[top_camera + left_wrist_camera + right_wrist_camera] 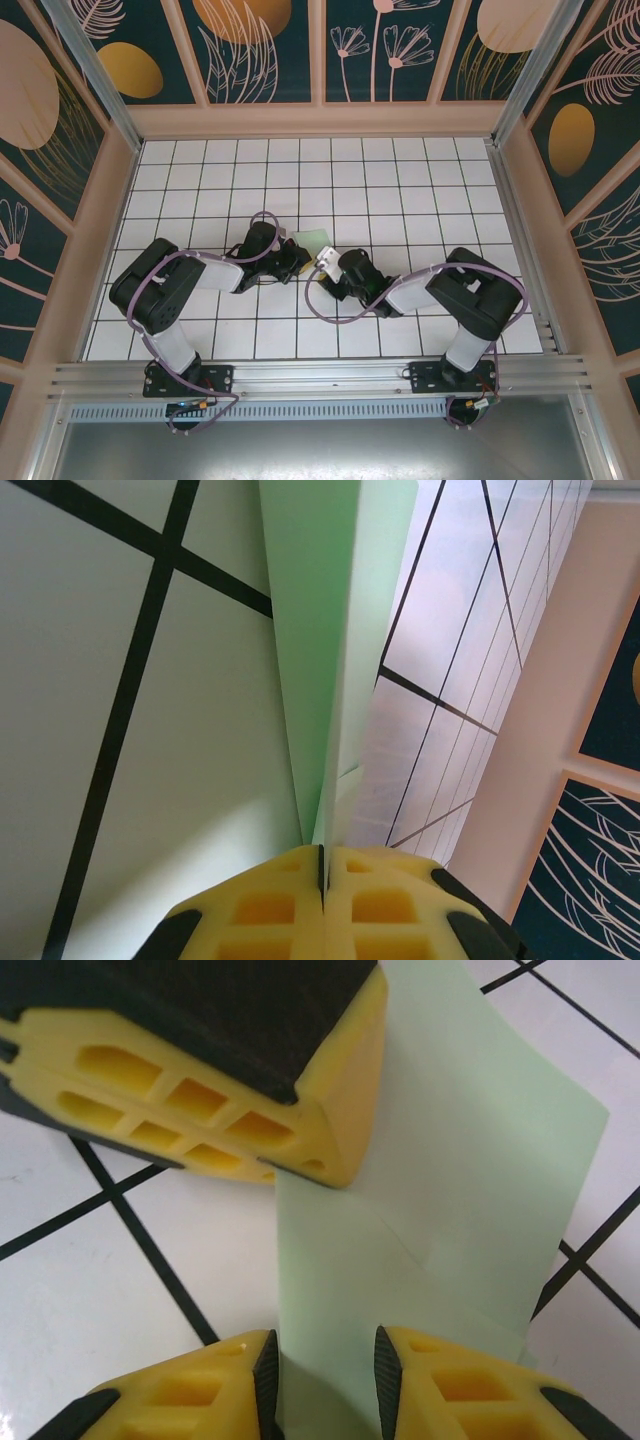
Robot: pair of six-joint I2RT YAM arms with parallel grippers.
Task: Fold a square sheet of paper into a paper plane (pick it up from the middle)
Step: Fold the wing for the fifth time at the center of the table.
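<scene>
The square sheet of paper (pixel 312 240), pale mint green, is folded along a crease and stands on edge above the tiled floor between the two arms. My left gripper (pixel 323 865) is shut on its folded edge, and the paper (pixel 330 630) runs away from the pads as a narrow wedge. In the right wrist view the paper (pixel 450 1180) shows a faint diagonal crease and passes between the fingers of my right gripper (pixel 325 1370), which stand apart with a gap. The left gripper's yellow finger (pixel 200 1070) pinches the sheet just ahead. A paper plane is out of view.
White floor tiles with black grid lines (pixel 400 190) surround both grippers (pixel 298 258) (pixel 325 265). Pink-framed patterned walls (pixel 320 110) close in the back and sides. A metal rail (pixel 320 375) runs along the near edge.
</scene>
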